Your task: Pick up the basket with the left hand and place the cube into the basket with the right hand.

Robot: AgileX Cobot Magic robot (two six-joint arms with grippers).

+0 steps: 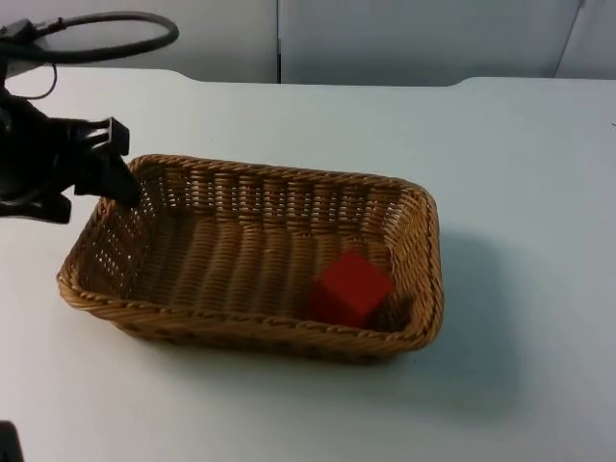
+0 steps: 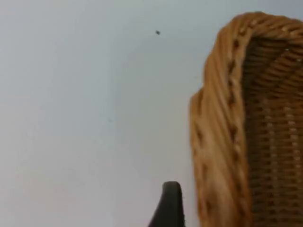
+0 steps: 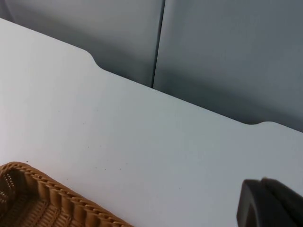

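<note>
Left tool (image 1: 123, 183) is at the left rim of the wicker basket (image 1: 241, 332) on the white bench (image 1: 520, 192). Red cube (image 1: 350, 287) lies inside the basket, right of centre. Right tool's (image 3: 270, 203) opening cannot be told.

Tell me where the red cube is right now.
In the top view, the red cube lies inside the wicker basket, near its right end wall, away from the left gripper.

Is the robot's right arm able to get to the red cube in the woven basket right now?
Probably yes. The red cube lies uncovered in the open-topped brown woven wicker basket, nearer its right end. The left gripper is at the far left corner, so nothing blocks the way from above.
</note>
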